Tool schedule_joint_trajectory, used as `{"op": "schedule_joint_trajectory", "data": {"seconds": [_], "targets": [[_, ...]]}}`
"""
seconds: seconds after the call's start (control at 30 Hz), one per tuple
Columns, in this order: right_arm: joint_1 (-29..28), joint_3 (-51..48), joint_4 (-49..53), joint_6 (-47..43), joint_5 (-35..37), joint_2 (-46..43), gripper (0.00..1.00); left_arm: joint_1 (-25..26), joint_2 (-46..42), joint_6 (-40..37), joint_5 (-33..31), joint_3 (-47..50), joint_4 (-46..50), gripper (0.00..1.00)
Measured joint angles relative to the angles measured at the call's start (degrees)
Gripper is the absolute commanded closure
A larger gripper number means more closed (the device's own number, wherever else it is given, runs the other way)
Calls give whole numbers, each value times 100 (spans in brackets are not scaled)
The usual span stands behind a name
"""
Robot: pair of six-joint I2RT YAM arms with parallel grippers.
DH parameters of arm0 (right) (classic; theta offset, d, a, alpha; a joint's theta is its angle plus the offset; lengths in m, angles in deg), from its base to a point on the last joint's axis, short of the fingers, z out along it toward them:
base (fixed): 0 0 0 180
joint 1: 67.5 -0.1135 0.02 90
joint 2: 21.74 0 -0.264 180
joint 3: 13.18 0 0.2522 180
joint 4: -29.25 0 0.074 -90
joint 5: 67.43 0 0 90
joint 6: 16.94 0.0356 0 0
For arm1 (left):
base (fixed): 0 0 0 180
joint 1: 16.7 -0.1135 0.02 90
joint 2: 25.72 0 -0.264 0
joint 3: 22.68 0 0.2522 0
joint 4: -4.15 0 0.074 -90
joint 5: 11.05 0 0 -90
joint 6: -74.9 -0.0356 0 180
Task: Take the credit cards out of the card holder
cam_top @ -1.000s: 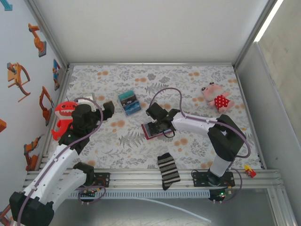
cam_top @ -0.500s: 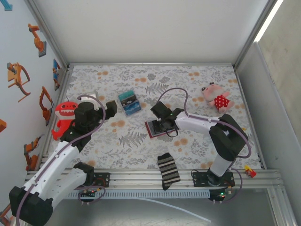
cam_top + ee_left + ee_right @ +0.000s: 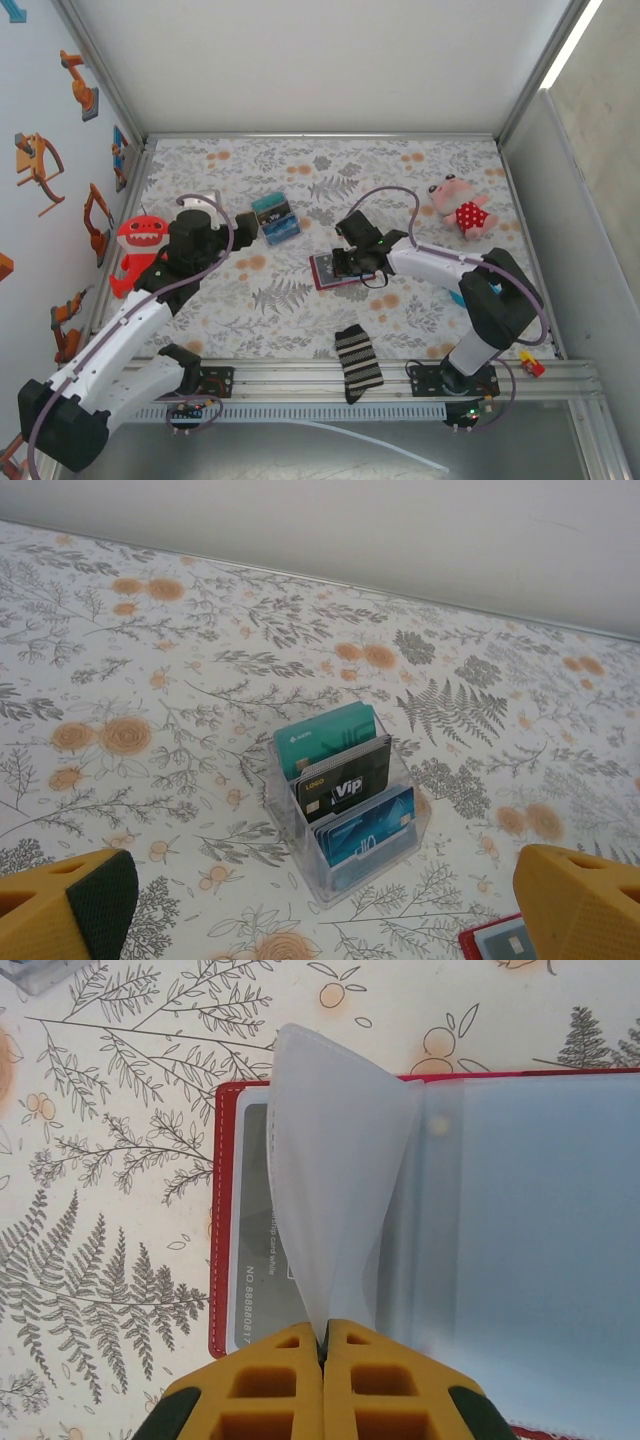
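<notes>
Within the last second the right pincer [image 3: 322, 1334] has drawn rightward, clamped on a translucent pocket leaf [image 3: 335, 1150] of the open card holder [image 3: 334, 271] mid-worktop [image 3: 420, 180], uncovering a credit card [image 3: 257, 1295] apparently not yet extracted; the left pincer [image 3: 322, 904] stands apart.

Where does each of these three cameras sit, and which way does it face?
Top external: above and behind, facing down at the table; both arms show, left gripper, right gripper.
Left wrist: on the left arm, looking forward at a clear card box; its open fingers frame it.
Right wrist: facing down at the card holder; its fingers pinch a clear sleeve.
Shared: card holder, in top and right wrist.
</notes>
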Motion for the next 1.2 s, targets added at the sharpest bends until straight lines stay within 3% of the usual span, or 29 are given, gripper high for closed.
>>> {"op": "schedule_joint_trajectory", "data": {"seconds": [0.33, 1.0, 1.2], "targets": [[376, -450, -310, 310, -236, -146, 97, 1294, 1285, -372, -964, -555, 114, 3], [527, -833, -868, 667, -758, -466, 98, 2496, 4013, -409, -1165, -780, -977, 3], [527, -879, -898, 671, -780, -468, 98, 2546, 4426, -308, -1163, -785, -1193, 3]]}}
